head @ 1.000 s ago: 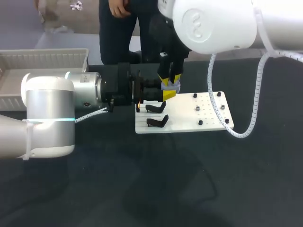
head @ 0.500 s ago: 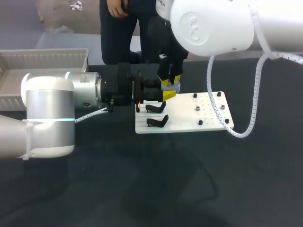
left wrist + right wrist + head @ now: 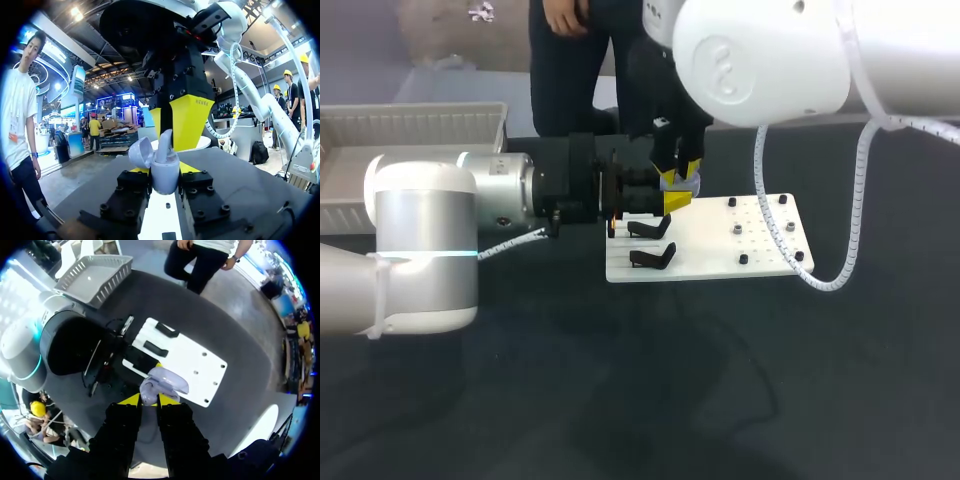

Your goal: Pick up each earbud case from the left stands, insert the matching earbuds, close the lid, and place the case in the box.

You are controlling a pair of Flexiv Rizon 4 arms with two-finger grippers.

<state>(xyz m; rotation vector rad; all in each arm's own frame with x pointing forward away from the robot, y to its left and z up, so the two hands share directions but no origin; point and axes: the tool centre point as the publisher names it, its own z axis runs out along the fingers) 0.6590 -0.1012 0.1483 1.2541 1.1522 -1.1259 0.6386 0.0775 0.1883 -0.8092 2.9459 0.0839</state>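
Observation:
An open lavender earbud case (image 3: 165, 176) is held over the white stand plate (image 3: 720, 245), my left gripper (image 3: 165, 171) shut on its body from both sides. Its lid (image 3: 139, 152) stands up. From above, my right gripper (image 3: 169, 134) points down into the case, its yellow tips closed on a lavender earbud (image 3: 164, 144) at the case's mouth. The right wrist view shows the same earbud (image 3: 148, 390) between my right gripper's (image 3: 149, 399) tips, with the case (image 3: 169, 380) just ahead. In the head view both grippers meet at the plate's far left corner (image 3: 675, 190).
Two empty black stands (image 3: 650, 228) (image 3: 653, 258) sit on the plate's left part, with small black pegs (image 3: 743, 259) on its right part. A white basket (image 3: 410, 125) stands at the table's far left. A cable loop (image 3: 820, 280) hangs off my right arm.
My right gripper has held still above the case. The left arm and the case have stayed where they were.

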